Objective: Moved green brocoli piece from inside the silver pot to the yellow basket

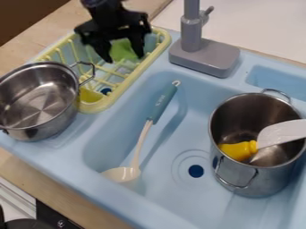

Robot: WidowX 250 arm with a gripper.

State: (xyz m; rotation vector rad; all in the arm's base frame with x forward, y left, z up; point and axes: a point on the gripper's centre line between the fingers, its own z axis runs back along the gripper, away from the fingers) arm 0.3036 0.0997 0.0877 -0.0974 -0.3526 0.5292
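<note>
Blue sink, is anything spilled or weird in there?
No spill shows in the sink. The ladle lies slanted across it, and a yellow and white thing pokes out of the tall pot, a bit untidy, but nothing looks broken.

A pale blue sink [179,201], touched with yellow
I saw a yellow basket [126,87], green broccoli [123,50], black gripper [124,58], grey faucet [206,54], one silver pot [39,100] and another [257,179], tan wood-grained counter [36,172], and a cream ladle [122,173] with a teal handle [163,103].
</note>
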